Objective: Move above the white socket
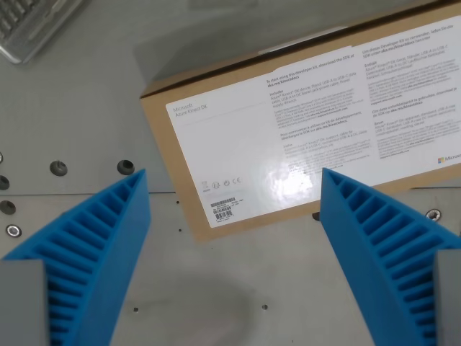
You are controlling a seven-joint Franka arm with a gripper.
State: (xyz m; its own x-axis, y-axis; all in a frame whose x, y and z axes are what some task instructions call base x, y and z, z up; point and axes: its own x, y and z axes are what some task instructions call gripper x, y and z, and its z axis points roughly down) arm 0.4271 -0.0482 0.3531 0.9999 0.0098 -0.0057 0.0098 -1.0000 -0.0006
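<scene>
From my remote station, the wrist view showed the gripper [234,238] spread wide, its two blue ribbed fingers [94,252] standing at the lower left and lower right of the frame with nothing held between them. Beyond the fingers lay a brown cardboard Azure Kinect DK box [310,122], tilted in the frame, its white printed label [317,115] facing up, with a small barcode sticker [223,205] near the label's lower corner. The box rested on a grey metal table [79,122] with a row of bolt holes [57,168] on the wrist view's left. The corner of a grey keyboard-like object [32,25] showed at the upper left. I could not see the white socket anywhere in this view, so I could not tell its position relative to the gripper.
</scene>
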